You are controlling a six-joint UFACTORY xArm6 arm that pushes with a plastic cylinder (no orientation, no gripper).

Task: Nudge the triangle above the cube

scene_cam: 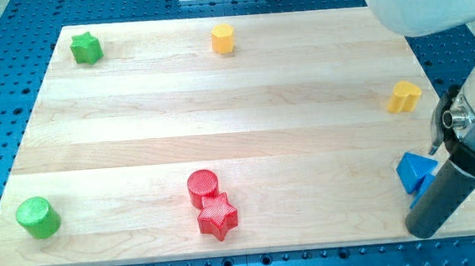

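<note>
My tip [429, 230] rests on the wooden board [219, 109] at the view's bottom right, its dark rod rising up and to the right. Just to the tip's upper left, touching the rod's side, sits the blue triangle [414, 170], with another blue block [420, 191] partly hidden behind the rod. Above the tip, near the board's right edge, lies the yellow heart-like block [403, 96]. Far to the tip's left are the red cylinder [203, 186] and red star [216, 217], touching each other, and farther left the green cylinder [38, 217]. Up and left, well apart, stand the yellow hexagonal block [223, 38] and green star [86, 48].
</note>
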